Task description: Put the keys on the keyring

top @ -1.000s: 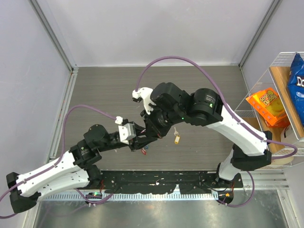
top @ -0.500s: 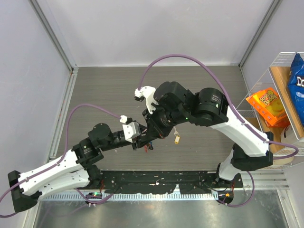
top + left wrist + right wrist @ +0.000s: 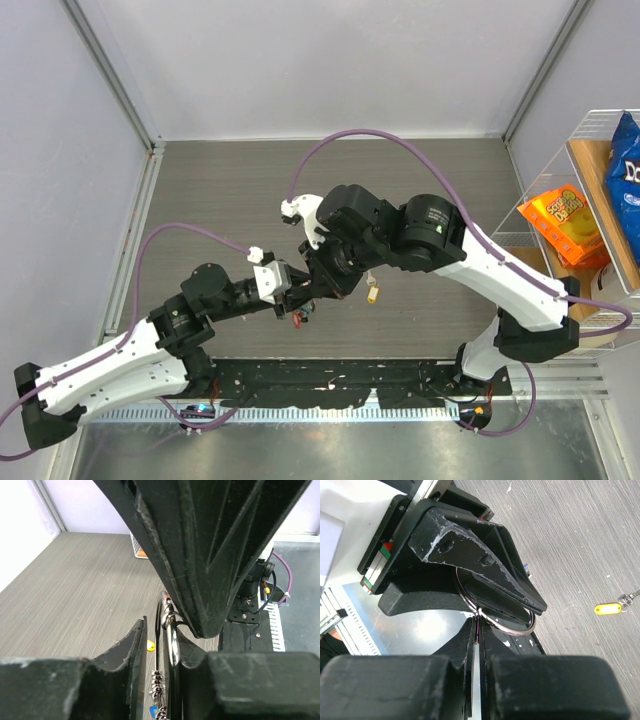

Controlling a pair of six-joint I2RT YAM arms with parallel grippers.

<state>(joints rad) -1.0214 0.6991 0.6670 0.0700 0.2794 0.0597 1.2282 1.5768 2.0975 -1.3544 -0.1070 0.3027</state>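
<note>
The left fingers (image 3: 490, 575) are closing on the keyring (image 3: 506, 629), which the right fingers hold in the air above the worktop (image 3: 580, 540). Keys with red and blue heads (image 3: 300, 317) show just under them in the top view. The right fingers (image 3: 457, 647) are pressed together on the rim of the ring. One yellow key (image 3: 607, 609) lies on the worktop, apart from the ring, to the right.

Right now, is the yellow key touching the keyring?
Apart. The right wrist view shows the yellow key lying on the table, a clear gap between it and the keyring.
</note>
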